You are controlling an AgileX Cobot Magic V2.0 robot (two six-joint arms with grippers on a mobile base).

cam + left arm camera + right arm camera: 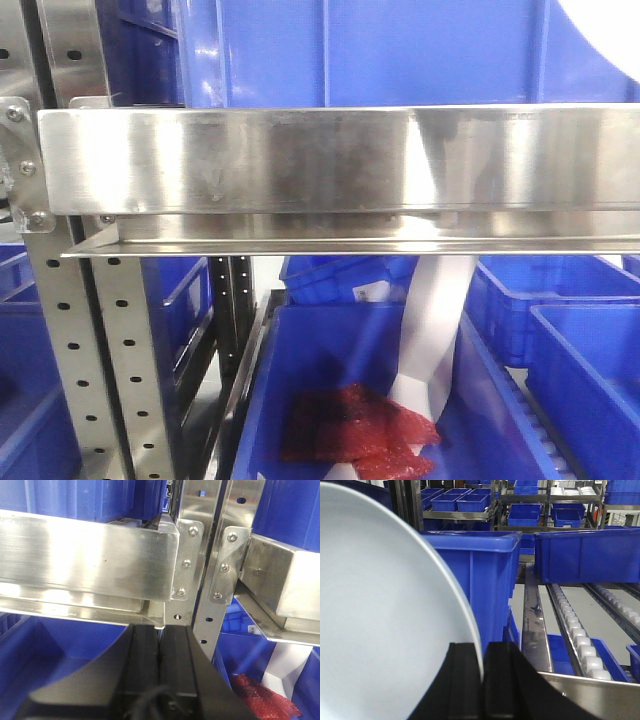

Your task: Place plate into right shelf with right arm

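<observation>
The white plate (380,610) fills the left half of the right wrist view, held on edge with its rim pinched between the black fingers of my right gripper (483,652), which is shut on it. A curved white piece of the plate (605,25) shows at the front view's top right corner. The right shelf (330,165) crosses the front view as a broad brushed steel rail, and its roller lanes (575,630) lie past the plate in the right wrist view. My left gripper (160,635) is shut with nothing in it, just below the steel rail (85,560).
Blue bins (480,575) stand on the shelf right behind the plate, with another bin (585,552) to the right. Perforated uprights (75,340) stand at the left. A lower blue bin holds red packets (355,425) and a white strip (435,330).
</observation>
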